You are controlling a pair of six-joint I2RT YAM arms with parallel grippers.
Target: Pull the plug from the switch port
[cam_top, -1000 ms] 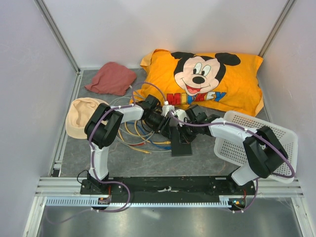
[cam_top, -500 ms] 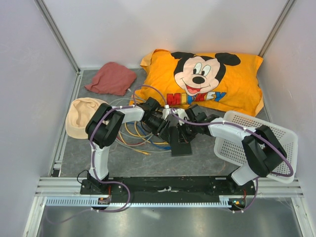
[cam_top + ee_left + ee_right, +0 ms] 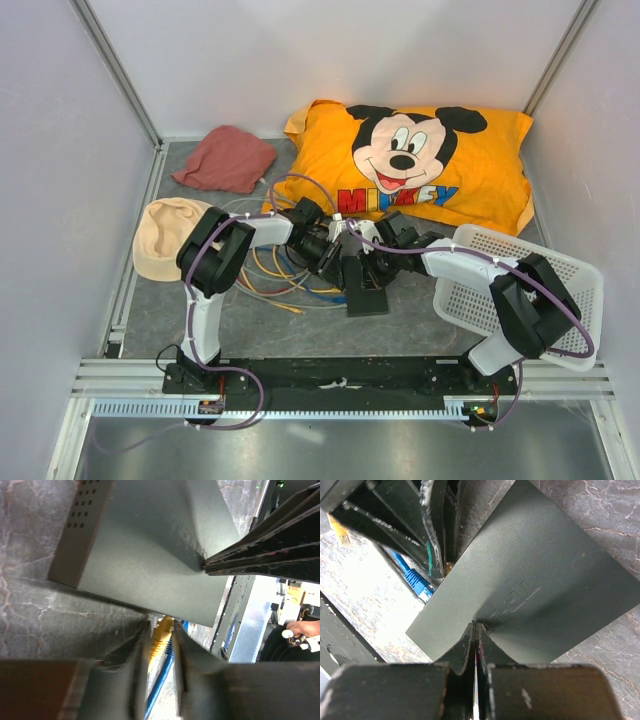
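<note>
The switch (image 3: 368,297) is a flat matte black box on the grey mat between my arms; it also shows in the left wrist view (image 3: 145,545) and the right wrist view (image 3: 535,580). A yellow plug (image 3: 161,636) sits at the switch's edge, with a blue cable (image 3: 159,687) beside it. My left gripper (image 3: 161,627) is closed around the yellow plug, one finger on each side; it sits at the switch's left end (image 3: 335,265). My right gripper (image 3: 476,625) is shut, its tips pressed on the switch's top (image 3: 368,268).
An orange Mickey pillow (image 3: 420,165) lies behind the arms. A white mesh basket (image 3: 520,290) stands at the right. A red cloth (image 3: 225,158) and a beige cap (image 3: 165,235) lie at the left. Loose cables (image 3: 265,280) spread left of the switch.
My left arm has moved slightly, its gripper closing at the switch's left edge. The right arm and the switch have hardly moved.
</note>
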